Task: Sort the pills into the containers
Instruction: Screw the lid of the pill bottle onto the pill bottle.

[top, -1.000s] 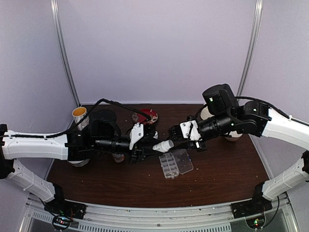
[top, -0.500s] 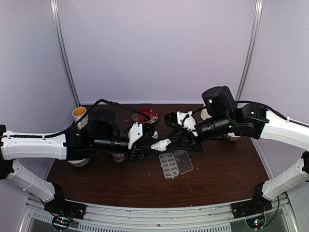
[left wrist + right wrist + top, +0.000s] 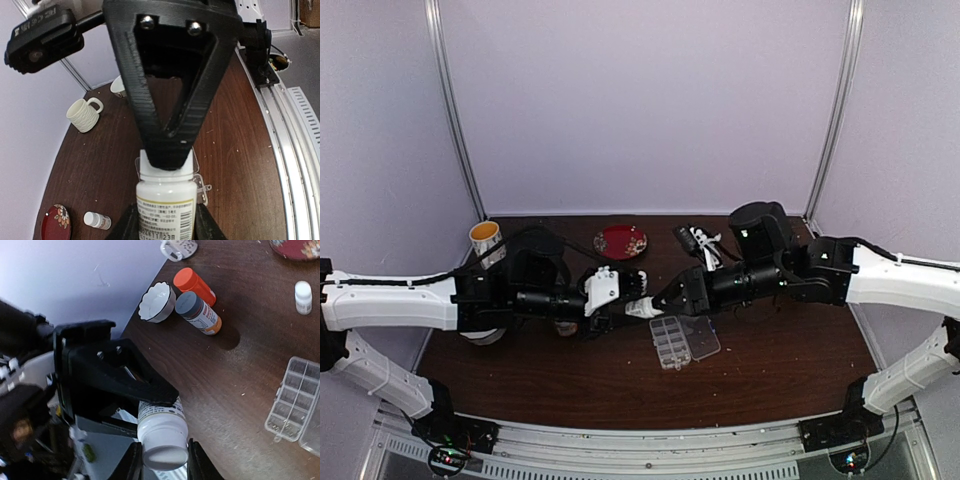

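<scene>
A white labelled bottle hangs level above the table between both arms. My left gripper is shut on its body. My right gripper is shut on the white cap, and one black right finger covers that cap in the left wrist view. The clear organizer box with the containers lies on the table just below and right of the bottle, its lid folded open to the right. The box also shows at the right wrist view's edge. The pills are out of view.
A red plate sits at the back and a yellowish cup at the back left. An orange-capped bottle and a grey-capped bottle stand beside a white fluted bowl. A small white bottle stands near the plate.
My right wrist has rolled over and dropped lower while staying on the cap. The bottle has shifted slightly left. The left arm has barely moved.
</scene>
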`<state>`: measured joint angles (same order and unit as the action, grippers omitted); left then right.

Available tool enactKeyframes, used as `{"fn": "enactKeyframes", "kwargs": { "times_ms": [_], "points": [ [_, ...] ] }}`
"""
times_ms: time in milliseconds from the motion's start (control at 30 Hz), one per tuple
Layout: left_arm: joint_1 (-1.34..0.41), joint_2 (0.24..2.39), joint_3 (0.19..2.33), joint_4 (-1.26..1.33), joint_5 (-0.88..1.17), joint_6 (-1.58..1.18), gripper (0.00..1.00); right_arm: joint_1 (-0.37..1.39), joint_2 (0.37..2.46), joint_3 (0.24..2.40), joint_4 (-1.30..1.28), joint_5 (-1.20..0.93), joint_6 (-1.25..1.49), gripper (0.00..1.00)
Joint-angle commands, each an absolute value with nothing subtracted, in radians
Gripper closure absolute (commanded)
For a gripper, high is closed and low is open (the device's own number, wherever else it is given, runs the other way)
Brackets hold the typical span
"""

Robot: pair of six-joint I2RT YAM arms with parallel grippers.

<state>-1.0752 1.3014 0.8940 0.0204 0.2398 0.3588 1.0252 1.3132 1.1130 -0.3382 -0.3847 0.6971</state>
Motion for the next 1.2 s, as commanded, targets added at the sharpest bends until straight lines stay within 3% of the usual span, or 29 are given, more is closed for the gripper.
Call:
{"fn": "enactKeyframes", "kwargs": {
  "times_ms": [0, 167, 300, 400, 500, 633, 700, 800, 867, 933, 1167],
  "points": [
    [-1.083, 1.299, 0.952, 0.116, 0.201, 0.501, 1.00, 1.028, 1.312, 0.994, -0.222, -0.351, 1.180, 1.00],
    [-1.086, 1.310, 0.925, 0.156, 0.163, 0.637, 1.00, 1.025, 1.267, 0.943, -0.089, -0.324, 1.494, 1.00],
    [-1.085, 1.323, 0.904, 0.187, 0.138, 0.690, 1.00, 1.021, 1.272, 0.965, -0.071, -0.318, 1.531, 0.96],
    [-1.086, 1.323, 0.902, 0.168, 0.140, 0.674, 1.00, 1.014, 1.258, 0.959, -0.052, -0.317, 1.458, 0.73],
    [-1.084, 1.312, 0.885, 0.140, 0.143, 0.650, 1.00, 1.001, 1.213, 0.970, -0.135, -0.287, 1.256, 0.41],
    [-1.084, 1.296, 0.858, 0.095, 0.138, 0.617, 1.00, 0.930, 1.137, 0.971, -0.248, -0.236, 0.748, 0.18],
    [-1.085, 1.284, 0.848, 0.088, 0.155, 0.587, 1.00, 0.897, 1.103, 0.940, -0.221, -0.304, 0.462, 0.17],
    [-1.085, 1.269, 0.839, 0.093, 0.200, 0.540, 1.00, 0.890, 1.073, 0.928, -0.202, -0.436, -0.010, 0.25],
    [-1.085, 1.262, 0.841, 0.095, 0.221, 0.505, 1.00, 0.893, 1.061, 0.929, -0.184, -0.464, -0.192, 0.32],
    [-1.086, 1.256, 0.844, 0.094, 0.238, 0.476, 1.00, 0.907, 1.053, 0.933, -0.195, -0.529, -0.400, 0.31],
    [-1.086, 1.245, 0.853, 0.089, 0.273, 0.411, 1.00, 0.997, 1.125, 1.059, -0.361, -0.502, -0.764, 0.31]
  ]
}}
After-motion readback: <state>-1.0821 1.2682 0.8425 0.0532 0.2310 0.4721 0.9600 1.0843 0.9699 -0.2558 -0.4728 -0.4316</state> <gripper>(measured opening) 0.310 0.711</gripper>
